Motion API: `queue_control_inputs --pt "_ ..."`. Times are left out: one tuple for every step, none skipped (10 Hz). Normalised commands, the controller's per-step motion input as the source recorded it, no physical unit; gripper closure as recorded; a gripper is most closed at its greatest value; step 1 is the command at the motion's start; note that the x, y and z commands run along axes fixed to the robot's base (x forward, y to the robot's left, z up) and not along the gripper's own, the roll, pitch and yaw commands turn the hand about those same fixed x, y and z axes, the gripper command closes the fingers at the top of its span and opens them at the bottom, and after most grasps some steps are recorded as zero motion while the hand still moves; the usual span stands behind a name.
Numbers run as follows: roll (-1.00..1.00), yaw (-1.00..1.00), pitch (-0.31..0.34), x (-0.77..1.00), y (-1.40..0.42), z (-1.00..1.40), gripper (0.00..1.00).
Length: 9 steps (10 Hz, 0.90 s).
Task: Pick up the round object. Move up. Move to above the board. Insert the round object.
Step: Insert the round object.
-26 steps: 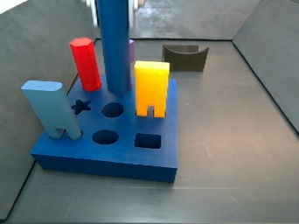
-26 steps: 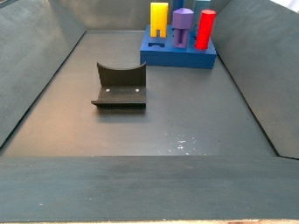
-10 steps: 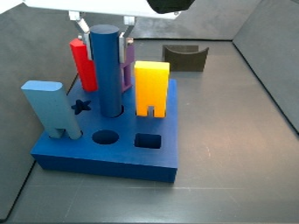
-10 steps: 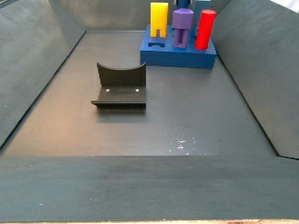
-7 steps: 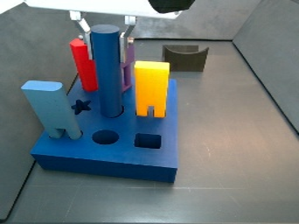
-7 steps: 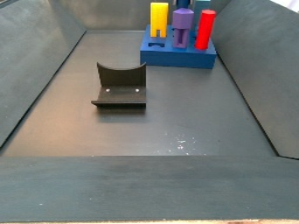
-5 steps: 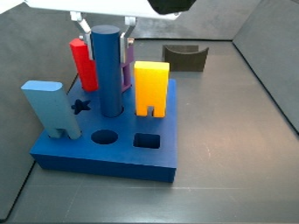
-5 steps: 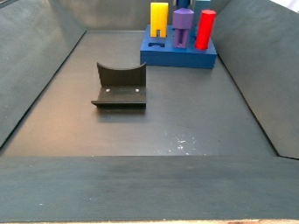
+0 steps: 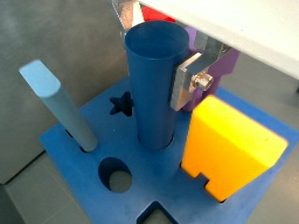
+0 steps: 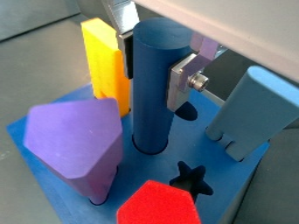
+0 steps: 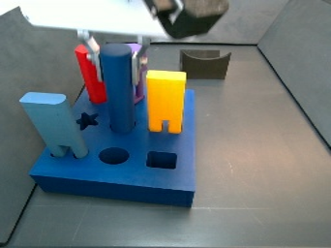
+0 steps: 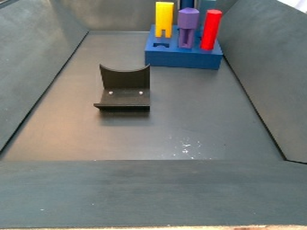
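The round object (image 11: 119, 87), a tall medium-blue cylinder, stands upright with its lower end in a round hole of the board (image 11: 116, 179). It shows in both wrist views (image 9: 156, 87) (image 10: 155, 87). My gripper (image 11: 116, 44) is above the board, shut on the cylinder's upper part. In both wrist views the gripper (image 9: 158, 66) (image 10: 158, 70) has a silver finger (image 9: 187, 79) (image 10: 184, 83) pressed flat on the cylinder's side. The board also shows in a side view (image 12: 184, 59), in the far corner of the floor.
On the board stand a light-blue peg (image 11: 45, 121), a red peg (image 11: 88, 73), a yellow peg (image 11: 165, 100) and a purple peg (image 10: 76, 144). A star hole (image 11: 87, 120), a round hole (image 11: 114, 155) and a square hole (image 11: 162, 160) are open. The fixture (image 12: 122, 88) stands mid-floor.
The cylinder and my gripper have come down: the cylinder's top sits lower than before and its foot is deeper in the hole. The board has shifted slightly.
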Motion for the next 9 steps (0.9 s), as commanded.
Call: queue_control_inputs --pt "0.10 0.00 -0.043 0.00 -0.16 -0.65 1.00" --pt "0.10 0.00 -0.050 0.00 -0.15 -0.65 1.00" --pt "0.05 0.00 -0.060 0.00 -0.11 -0.52 1.00" --pt "0.00 0.00 -0.061 -0.03 -0.08 -0.21 1.00" --pt "0.00 0.00 -0.154 0.00 -0.08 -0.56 1.00" --pt "-0.02 0.00 -0.070 0.00 -0.01 -0.31 1.00" --pt "0.00 0.00 -0.013 -0.01 0.00 0.00 1.00" --pt "0.00 0.00 -0.006 0.00 0.00 0.00 1.00" --pt "0.00 0.00 0.000 0.00 0.00 0.00 1.00"
